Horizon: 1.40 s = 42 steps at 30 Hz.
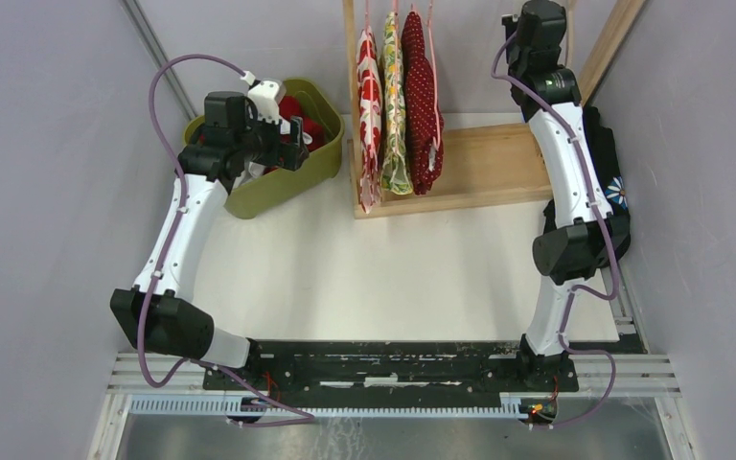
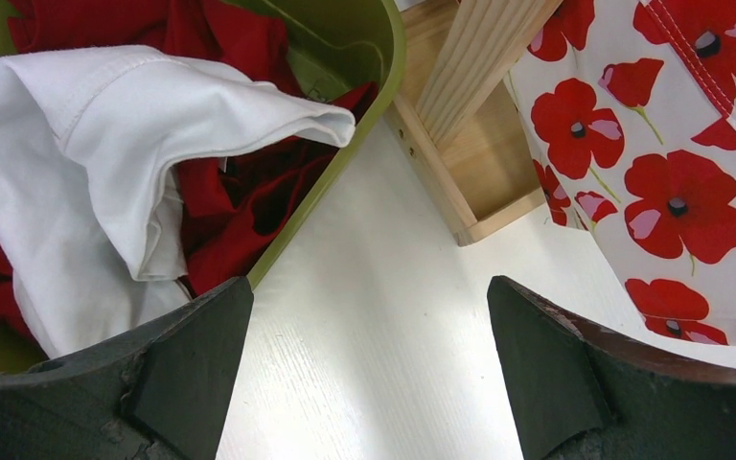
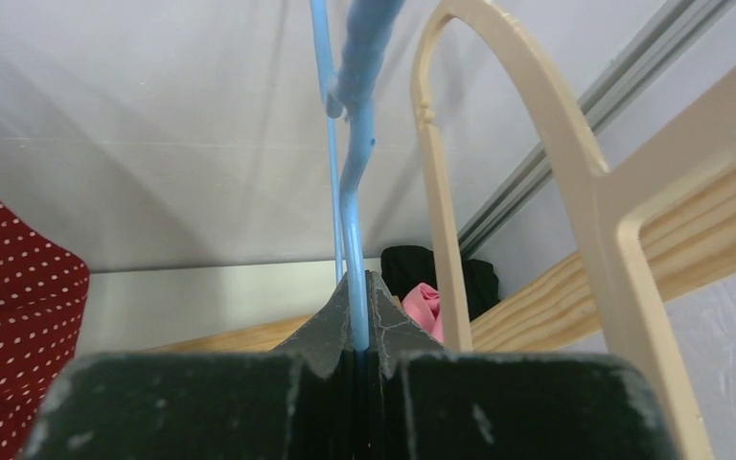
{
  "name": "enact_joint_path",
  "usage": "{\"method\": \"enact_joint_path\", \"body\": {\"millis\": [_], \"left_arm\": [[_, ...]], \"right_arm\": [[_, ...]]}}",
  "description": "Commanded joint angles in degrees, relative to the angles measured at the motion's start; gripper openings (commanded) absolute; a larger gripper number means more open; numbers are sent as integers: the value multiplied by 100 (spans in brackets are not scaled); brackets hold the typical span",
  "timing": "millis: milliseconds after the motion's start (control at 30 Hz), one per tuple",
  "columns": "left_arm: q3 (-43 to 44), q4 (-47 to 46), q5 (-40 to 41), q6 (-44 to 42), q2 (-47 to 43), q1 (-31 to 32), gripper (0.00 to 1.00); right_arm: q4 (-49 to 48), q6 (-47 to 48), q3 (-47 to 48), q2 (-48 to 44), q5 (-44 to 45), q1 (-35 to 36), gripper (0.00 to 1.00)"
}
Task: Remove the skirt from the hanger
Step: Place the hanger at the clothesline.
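Three garments hang on hangers from the wooden rack [image 1: 489, 163]: a poppy-print skirt [image 1: 369, 105], a yellow-green floral one [image 1: 395, 105] and a red dotted one [image 1: 424, 105]. My right gripper [image 1: 537, 19] is raised at the rack's right end. In the right wrist view it [image 3: 356, 283] is shut on the thin wire of a blue hanger [image 3: 350, 182], and no cloth shows on that hanger. My left gripper [image 1: 297, 144] hovers open over the rim of the green bin [image 1: 331, 158]. Its jaws [image 2: 369, 287] hold nothing, and the poppy-print skirt [image 2: 671, 163] hangs just to their right.
The bin [image 2: 383, 86] holds a white cloth [image 2: 86, 125] and red clothes. A beige hanger [image 3: 575, 163] hangs beside the blue one. The rack's post [image 2: 479, 67] stands close to the bin. Black cloth [image 1: 618, 192] lies at the table's right edge.
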<state>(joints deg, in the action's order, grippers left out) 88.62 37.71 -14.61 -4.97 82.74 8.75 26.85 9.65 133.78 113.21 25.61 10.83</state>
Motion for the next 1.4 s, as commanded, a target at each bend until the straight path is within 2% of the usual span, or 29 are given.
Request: {"method": "enact_joint_path", "body": {"millis": [0, 300, 467, 633, 1033, 1367], "left_arm": [[-9, -75, 67, -215, -141, 1, 99], [-23, -96, 34, -211, -91, -1, 99], [-81, -119, 20, -222, -86, 1, 99], [-82, -138, -10, -223, -96, -1, 99], [-146, -195, -92, -191, -157, -1, 99], [-303, -290, 57, -83, -276, 7, 99]], "right_arm": [[-151, -42, -91, -106, 93, -204, 1], [-186, -33, -314, -267, 164, -371, 2], [-207, -50, -418, -394, 172, -383, 31], [-165, -56, -479, -543, 48, -382, 43], [-144, -93, -1061, -1525, -283, -380, 53], [-113, -10, -1796, -2513, -494, -348, 55]]}}
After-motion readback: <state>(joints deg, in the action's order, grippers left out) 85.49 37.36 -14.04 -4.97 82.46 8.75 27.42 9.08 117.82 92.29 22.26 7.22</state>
